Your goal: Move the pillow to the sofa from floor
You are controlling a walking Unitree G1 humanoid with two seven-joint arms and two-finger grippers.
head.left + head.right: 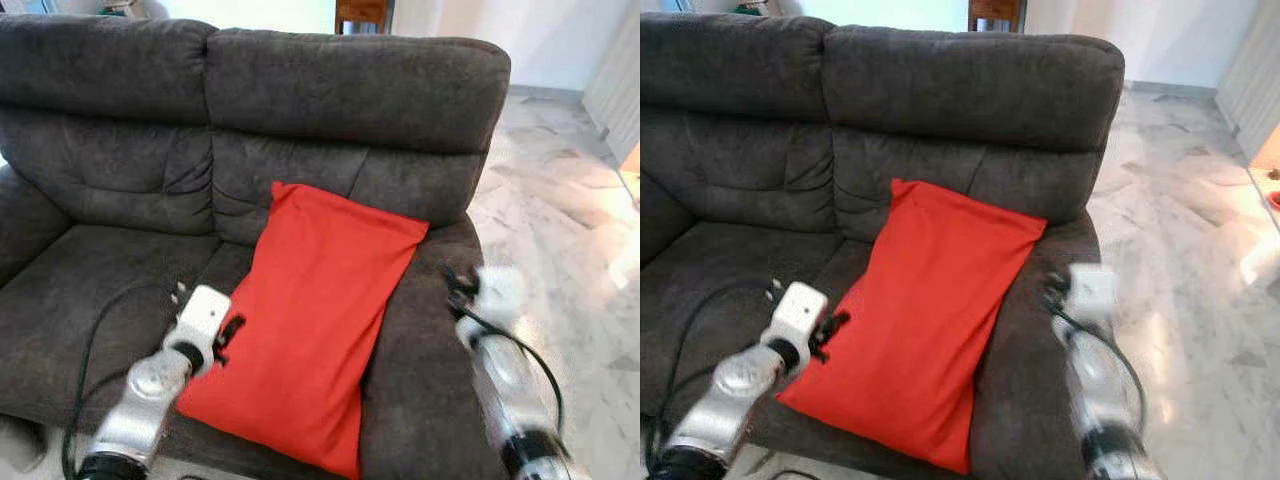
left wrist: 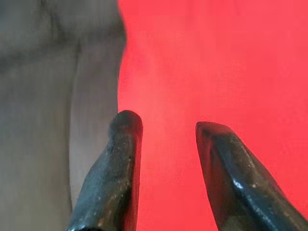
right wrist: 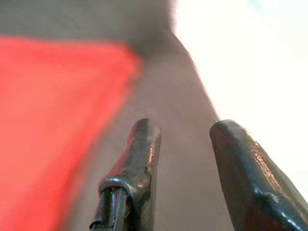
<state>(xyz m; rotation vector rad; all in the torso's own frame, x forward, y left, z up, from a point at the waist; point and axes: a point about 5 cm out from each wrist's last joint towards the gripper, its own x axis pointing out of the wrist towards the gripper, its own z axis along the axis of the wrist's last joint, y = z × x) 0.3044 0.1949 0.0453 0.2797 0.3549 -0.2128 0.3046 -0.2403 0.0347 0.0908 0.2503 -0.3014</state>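
Observation:
A red pillow (image 1: 310,320) lies on the right seat of the dark grey sofa (image 1: 330,95), its top leaning on the backrest and its lower edge lying near the seat's front. My left gripper (image 1: 229,338) stands open at the pillow's left edge, fingers (image 2: 118,168) apart with red fabric (image 2: 216,72) right in front of them. My right gripper (image 1: 455,283) is blurred, over the sofa's right armrest (image 1: 425,380) just right of the pillow. Its fingers (image 3: 139,163) are open and hold nothing.
Pale marble floor (image 1: 570,220) spreads to the right of the sofa. The left seat cushion (image 1: 100,290) is bare. A wooden piece of furniture (image 1: 360,12) stands behind the sofa. Black cables loop off both arms.

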